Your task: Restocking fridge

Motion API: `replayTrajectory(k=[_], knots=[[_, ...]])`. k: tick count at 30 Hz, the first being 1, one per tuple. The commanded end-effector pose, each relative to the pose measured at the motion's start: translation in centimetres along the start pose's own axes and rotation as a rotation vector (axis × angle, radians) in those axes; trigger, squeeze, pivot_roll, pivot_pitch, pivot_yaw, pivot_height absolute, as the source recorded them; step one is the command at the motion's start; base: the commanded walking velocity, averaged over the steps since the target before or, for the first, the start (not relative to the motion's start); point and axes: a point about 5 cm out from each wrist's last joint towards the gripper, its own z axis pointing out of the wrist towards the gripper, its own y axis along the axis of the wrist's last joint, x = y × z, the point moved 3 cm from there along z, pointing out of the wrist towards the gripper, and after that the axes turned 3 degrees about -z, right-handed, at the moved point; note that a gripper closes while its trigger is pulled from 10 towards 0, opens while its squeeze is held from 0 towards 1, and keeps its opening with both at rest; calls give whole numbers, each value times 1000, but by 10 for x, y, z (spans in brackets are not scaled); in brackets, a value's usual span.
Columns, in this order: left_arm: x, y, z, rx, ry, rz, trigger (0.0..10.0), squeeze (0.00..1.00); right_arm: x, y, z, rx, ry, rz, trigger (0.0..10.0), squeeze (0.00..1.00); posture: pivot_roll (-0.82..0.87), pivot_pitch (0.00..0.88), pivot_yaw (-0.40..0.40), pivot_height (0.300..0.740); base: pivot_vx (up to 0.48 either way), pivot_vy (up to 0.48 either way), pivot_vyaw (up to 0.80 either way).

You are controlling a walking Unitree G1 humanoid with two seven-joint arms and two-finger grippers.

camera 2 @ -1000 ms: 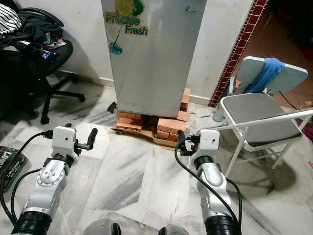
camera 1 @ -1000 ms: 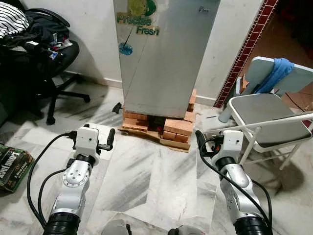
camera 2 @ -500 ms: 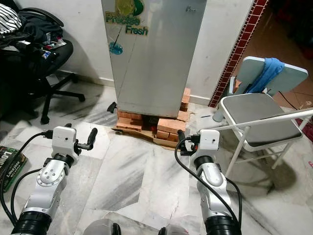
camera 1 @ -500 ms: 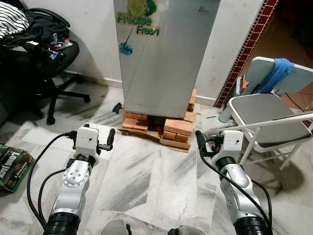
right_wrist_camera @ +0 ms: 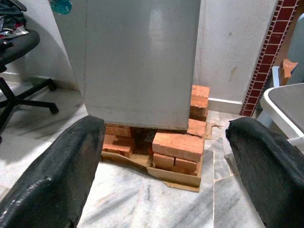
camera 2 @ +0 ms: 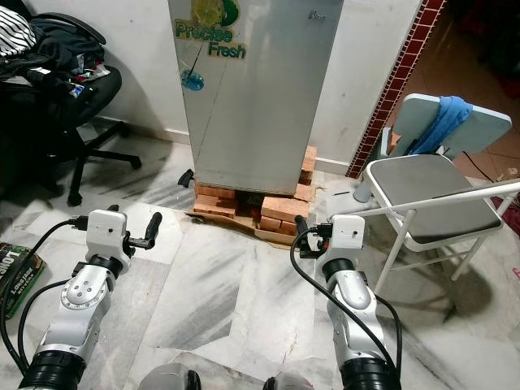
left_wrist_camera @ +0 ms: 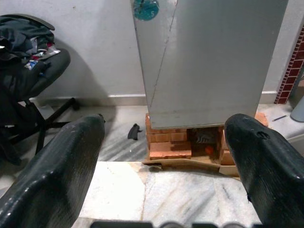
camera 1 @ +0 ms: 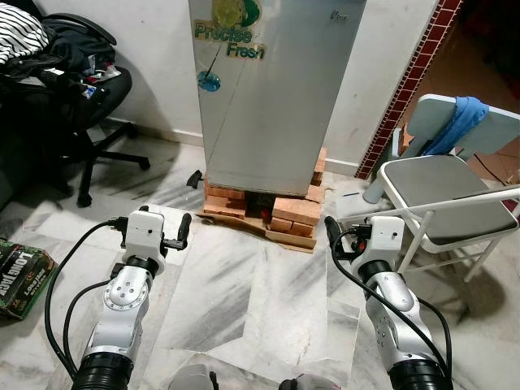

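While the fridge (camera 1: 272, 89) stands shut on its bricks (camera 1: 294, 213) against the wall, we judge this the approach step, with our left gripper (left_wrist_camera: 166, 156) and right gripper (right_wrist_camera: 166, 156) both spread wide, holding nothing. Next we need to close in and reach the door edge. Bare marble floor (camera 1: 244, 301) ahead gives room, but the folding chair (camera 1: 451, 199) crowds our right and the office chair (camera 1: 73, 97) our left.

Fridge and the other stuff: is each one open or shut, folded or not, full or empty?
Fridge: door shut, standing on bricks.
Left gripper: open, holding nothing.
Right gripper: open, holding nothing.
Folding chair: unfolded, seat bare, blue cloth draped over its back.
Office chair: piled with clothes.
Green box: lying on the floor, looks closed.
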Motion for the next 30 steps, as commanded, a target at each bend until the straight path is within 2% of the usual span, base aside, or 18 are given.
replayTrajectory(k=[1,2,3,6,8,10,13,14,18,19,23,30], knots=[[6,0,-15,-5,39,-7,10000,0,-1,15,-1,-68,-35,-48,10000,0,95,54,-7,740,0,0,0],[6,0,-15,-5,39,-7,10000,0,-1,15,-1,-68,-35,-48,10000,0,95,54,-7,740,0,0,0],[6,1,-24,-3,52,-24,10000,0,-1,23,-5,-101,-49,-40,10000,0,97,50,-8,740,0,0,0],[4,-2,-32,17,48,-23,10000,0,3,31,-8,-135,-35,-38,10000,0,91,40,-11,740,0,0,0],[10,-10,-29,35,34,64,10000,0,6,30,-6,-139,-7,-32,10000,0,95,18,-13,740,0,0,0],[18,-11,-26,46,47,31,10000,0,4,31,-4,-140,-14,-21,10000,0,99,1,-12,740,0,0,0],[20,-6,-23,41,57,20,10000,0,0,32,-1,-145,-31,-32,10000,0,108,0,-5,740,0,0,0],[17,2,-22,28,57,20,10000,0,-3,33,1,-143,-51,-70,10000,0,112,0,-2,740,0,0,0],[6,4,-23,21,47,-1,10000,0,-4,28,1,-136,-67,-144,10000,0,98,0,8,740,0,0,0],[3,1,-26,29,49,-22,10000,0,-4,25,-3,-130,-58,-97,10000,0,94,0,11,740,0,0,0],[-5,-7,-30,51,24,-29,10000,0,-12,15,-13,-83,-85,-102,10000,0,92,26,-10,740,0,196,0],[-2,-3,-31,50,31,-39,10000,0,-11,10,-16,-80,-83,-62,10000,0,104,43,-20,740,0,480,0]])
